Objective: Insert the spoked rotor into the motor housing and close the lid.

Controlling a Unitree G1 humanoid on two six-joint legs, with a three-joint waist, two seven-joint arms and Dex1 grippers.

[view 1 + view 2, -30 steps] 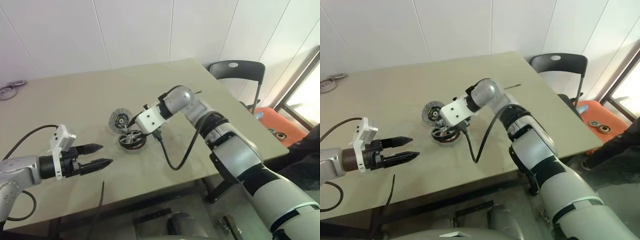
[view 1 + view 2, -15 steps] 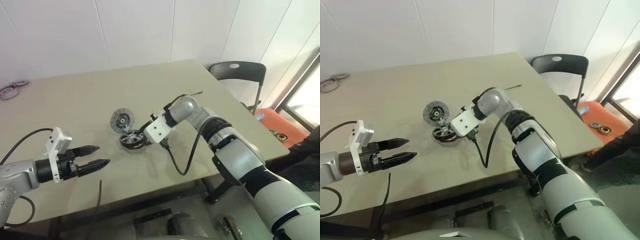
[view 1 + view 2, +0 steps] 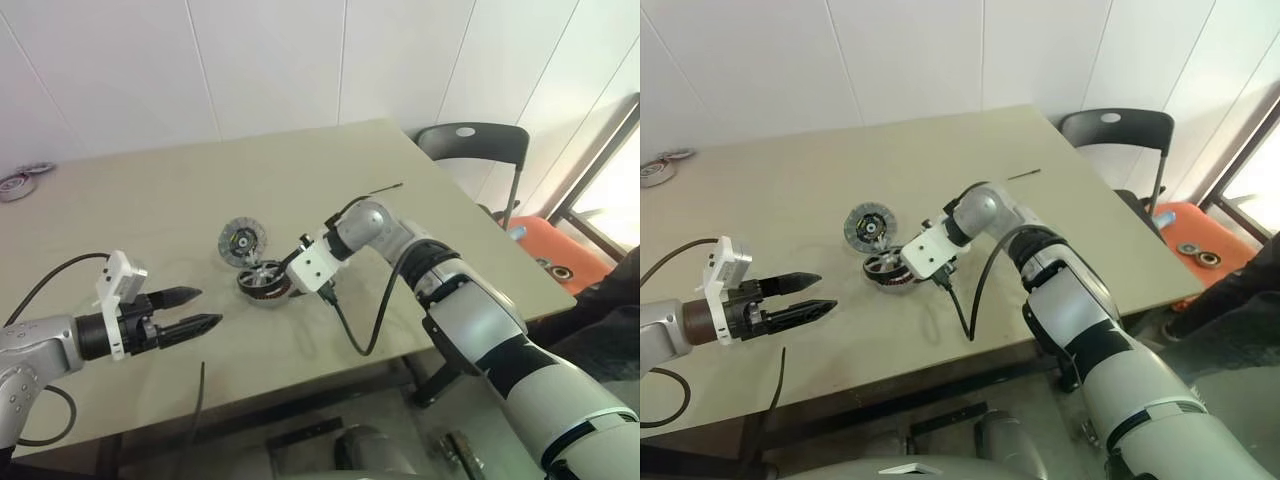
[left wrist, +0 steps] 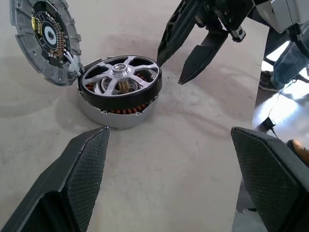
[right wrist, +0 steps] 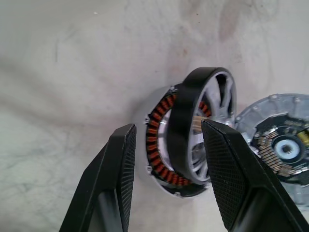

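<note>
A: What has changed since a second ago?

B: The right gripper (image 4: 186,65) has come down towards the table (image 3: 150,200); it was raised above the parts, and its black tips now sit low beside the spoked rotor (image 4: 119,81). The rotor, the motor housing (image 4: 116,114) and the lid (image 4: 46,38) lie where they did. The left gripper (image 3: 200,310) hovers over the near part of the table much as before.

A: Is the right claw grasping anything?

B: No. In the left wrist view its two fingers stand apart, released, just beside the rotor's rim and clear of it. In the right wrist view the rotor's dark rim shows through the gap between the fingers.

A: And the left claw?

B: Spread wide and empty, its two black fingers pointing towards the parts, well apart from them.

A: Describe the rotor.

B: A round wheel with silver-white spokes, a small central hub and a dark outer band. It sits on top of the housing, in the middle of the table, and appears slightly tilted rather than fully seated: a ring of reddish copper windings shows beneath its rim.

A: The lid?

B: A grey disc with a dark centre hub, leaning up against the rotor and housing on their far side, its inner face towards the camera.
</note>
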